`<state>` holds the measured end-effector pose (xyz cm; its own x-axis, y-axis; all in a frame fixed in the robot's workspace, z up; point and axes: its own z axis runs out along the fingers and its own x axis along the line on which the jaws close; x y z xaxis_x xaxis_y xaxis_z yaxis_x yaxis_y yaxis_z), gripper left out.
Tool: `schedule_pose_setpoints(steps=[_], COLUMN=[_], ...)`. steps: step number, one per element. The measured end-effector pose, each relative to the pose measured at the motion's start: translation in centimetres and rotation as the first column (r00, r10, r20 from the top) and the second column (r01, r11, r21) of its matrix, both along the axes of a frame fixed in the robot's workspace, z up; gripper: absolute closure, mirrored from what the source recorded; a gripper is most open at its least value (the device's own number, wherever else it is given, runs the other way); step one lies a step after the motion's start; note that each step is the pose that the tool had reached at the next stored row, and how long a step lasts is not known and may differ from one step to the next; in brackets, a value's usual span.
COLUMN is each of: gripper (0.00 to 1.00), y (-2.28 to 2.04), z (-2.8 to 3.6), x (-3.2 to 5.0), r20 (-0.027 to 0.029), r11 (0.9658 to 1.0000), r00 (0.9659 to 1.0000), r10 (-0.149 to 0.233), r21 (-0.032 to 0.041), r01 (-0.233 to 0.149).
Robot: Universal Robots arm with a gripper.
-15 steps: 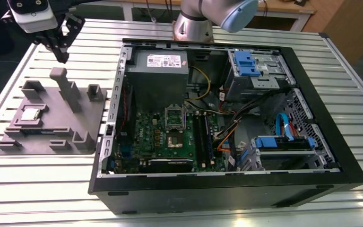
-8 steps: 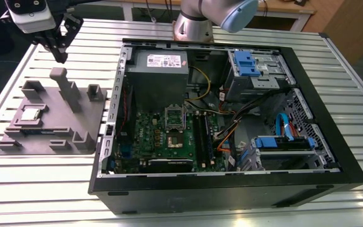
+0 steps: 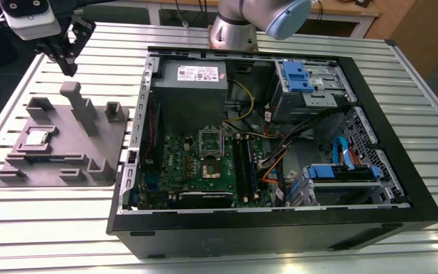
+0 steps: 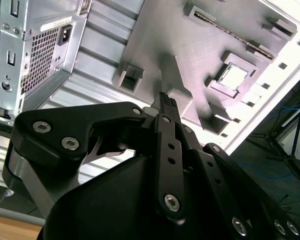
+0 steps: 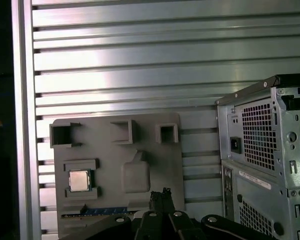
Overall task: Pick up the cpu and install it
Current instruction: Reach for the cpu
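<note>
The cpu [image 3: 36,138] is a small square chip with a shiny silver top, lying flat in a recess of the grey fixture plate [image 3: 111,142] at the exterior view's left. Both wrist views show the cpu [image 5: 79,180] [image 4: 233,76] from above. My gripper [image 3: 68,67] hangs above the far part of the plate, well apart from the chip. Its black fingers [image 5: 161,196] are pressed together with nothing between them. On the green motherboard [image 3: 175,162] inside the open computer case [image 3: 401,188], the socket [image 3: 210,167] is uncovered.
The fixture plate carries a tall post [image 3: 82,108] and several raised blocks around the chip. A grey power supply box [image 3: 190,85] sits at the case's far end, with cables and blue drive bays [image 3: 341,171] at the exterior view's right. The slatted metal table [image 3: 52,228] runs all around.
</note>
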<state>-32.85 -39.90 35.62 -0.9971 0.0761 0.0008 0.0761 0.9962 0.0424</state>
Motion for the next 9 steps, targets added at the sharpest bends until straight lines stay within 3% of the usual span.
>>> schedule_pose_setpoints(steps=[9], gripper=[0.90], y=[0.00], z=[0.00], x=[-2.05], r20=[0.0001], r11=[1.0000], r00=[1.0000], r10=[0.000], r21=[0.0001], r01=[0.000])
